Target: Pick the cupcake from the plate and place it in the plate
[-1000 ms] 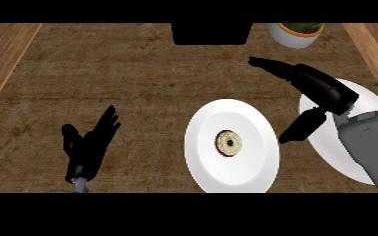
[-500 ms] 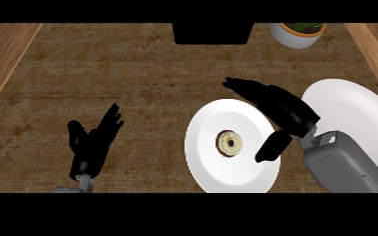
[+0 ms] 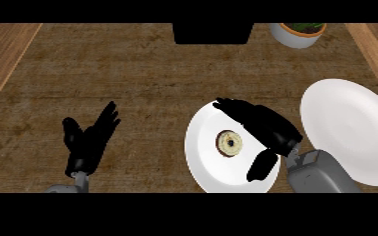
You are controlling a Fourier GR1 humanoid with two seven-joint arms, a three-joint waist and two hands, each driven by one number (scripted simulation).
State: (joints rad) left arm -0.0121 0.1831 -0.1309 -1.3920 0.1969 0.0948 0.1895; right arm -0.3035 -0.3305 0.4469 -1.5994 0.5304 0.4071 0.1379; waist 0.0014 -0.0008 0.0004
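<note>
My open right hand [image 3: 264, 127] hovers over the cupcake [image 3: 229, 143] (not yet grasped) on its plate [image 3: 203, 167]; the other plate [image 3: 336, 130] waits.

A single head view looks steeply down on the brown tabletop [image 3: 148, 80] from above and close in. Both forearms enter from the lower edge of the frame. The left robot hand [image 3: 90, 140] shows at lower left, the right robot hand [image 3: 262, 127] at lower right. The far side of the tabletop runs along the top, with a dark box [image 3: 212, 32] at upper centre and a pot [image 3: 297, 34] at upper right.
</note>
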